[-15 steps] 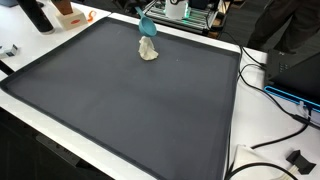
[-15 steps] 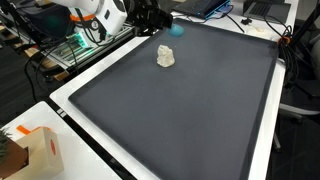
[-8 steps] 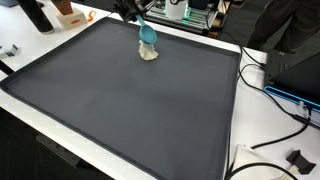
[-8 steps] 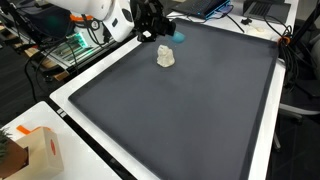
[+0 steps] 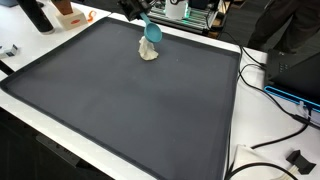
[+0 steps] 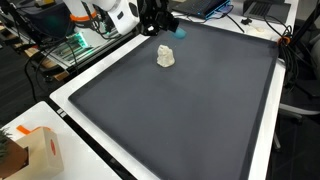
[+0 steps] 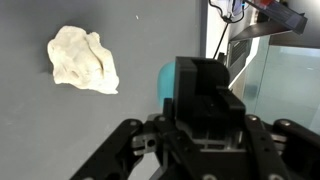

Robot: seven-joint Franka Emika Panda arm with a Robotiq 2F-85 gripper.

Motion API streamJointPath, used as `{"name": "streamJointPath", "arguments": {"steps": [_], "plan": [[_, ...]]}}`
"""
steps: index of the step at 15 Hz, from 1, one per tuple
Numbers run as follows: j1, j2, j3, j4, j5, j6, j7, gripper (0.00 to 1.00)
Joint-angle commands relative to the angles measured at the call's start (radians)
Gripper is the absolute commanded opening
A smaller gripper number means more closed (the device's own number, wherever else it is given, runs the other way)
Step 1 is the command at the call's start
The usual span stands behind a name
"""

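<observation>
Closest to where I stood, a cardboard box (image 6: 35,150) sat off the near corner of the table (image 6: 70,115), just outside its white rim. A few cables (image 5: 262,146) trailed over the white edge on another side. Inside the rim, a dark mat (image 6: 190,110) covered almost the whole top, and most of it lay bare.

Farther in, toward the far end of the mat, a small cream lump (image 6: 165,57) rested on the dark surface. It looked crumpled and uneven, with folds across its top. In the wrist view the lump (image 7: 83,60) lay off to one side with a strip of bare mat between it and the arm's end.

Just beyond the lump, the tool (image 6: 165,25) reached in over the far edge of the mat, tilted downward. It was half open around a teal piece (image 6: 179,31), whose rounded end stuck out past the black fingers (image 7: 215,100). In an exterior view the teal piece (image 5: 153,31) seemed to hang right over the lump (image 5: 148,52), but the wrist view showed the teal piece (image 7: 167,82) near it and clear of it. Its lower end stayed well above the mat.

Behind the tool (image 5: 143,17), past the table's far rim, stood a jumble of gear, and a dark bottle (image 5: 36,14) stood beyond one far corner.
</observation>
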State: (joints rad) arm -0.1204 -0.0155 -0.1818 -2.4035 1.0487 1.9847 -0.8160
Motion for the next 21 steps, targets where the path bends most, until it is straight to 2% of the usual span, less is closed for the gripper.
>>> {"name": "streamJointPath", "arguments": {"steps": [1, 5, 11, 12, 16, 21], "plan": [[-0.001, -0.073, 0.028, -0.008, -0.092, 0.019, 0.151, 0.25], [0.005, -0.117, 0.048, 0.026, -0.235, -0.036, 0.304, 0.25], [0.021, -0.142, 0.068, 0.127, -0.429, -0.253, 0.485, 0.25], [0.022, -0.148, 0.082, 0.142, -0.496, -0.251, 0.558, 0.25], [0.048, -0.133, 0.114, 0.194, -0.645, -0.254, 0.651, 0.25], [0.074, -0.116, 0.172, 0.221, -0.906, -0.173, 0.805, 0.25]]}}
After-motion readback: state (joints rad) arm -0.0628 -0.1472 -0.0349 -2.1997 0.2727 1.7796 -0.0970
